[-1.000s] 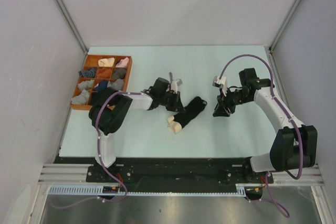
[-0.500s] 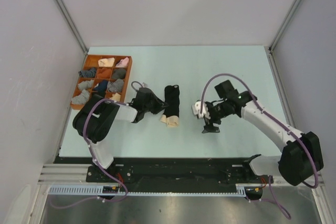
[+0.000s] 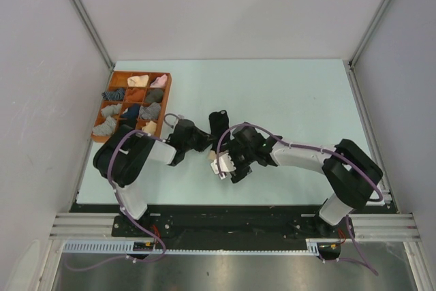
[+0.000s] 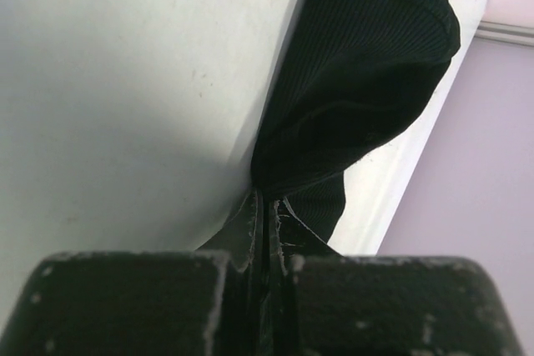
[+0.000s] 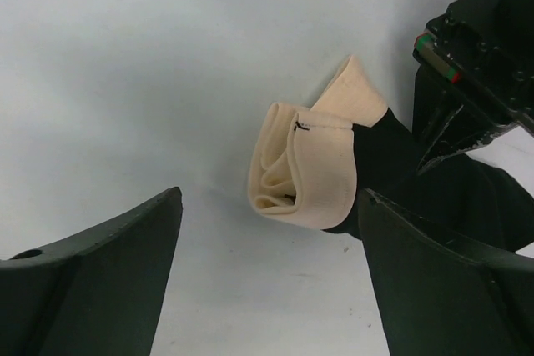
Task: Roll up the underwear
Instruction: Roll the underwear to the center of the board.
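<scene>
The underwear [image 3: 219,126] is a black, folded strip on the table, with its cream-beige end [image 3: 212,155] toward the near side. My left gripper [image 3: 198,140] is shut on the strip's black edge from the left. In the left wrist view the black fabric [image 4: 359,81] is pinched between the closed fingers [image 4: 269,206]. My right gripper [image 3: 227,161] is open at the cream end. In the right wrist view the folded cream band [image 5: 309,164] lies just ahead of the spread jaws [image 5: 269,199], not touching them.
An orange compartment tray [image 3: 139,73] with several small rolled bundles stands at the far left. The left gripper's body [image 5: 476,64] shows close by at the right in the right wrist view. Walls enclose the table on the left, back and right.
The right arm has swung from the table's right side to the underwear's cream end. The left gripper has pulled the underwear left and turned it more upright in the top view.
</scene>
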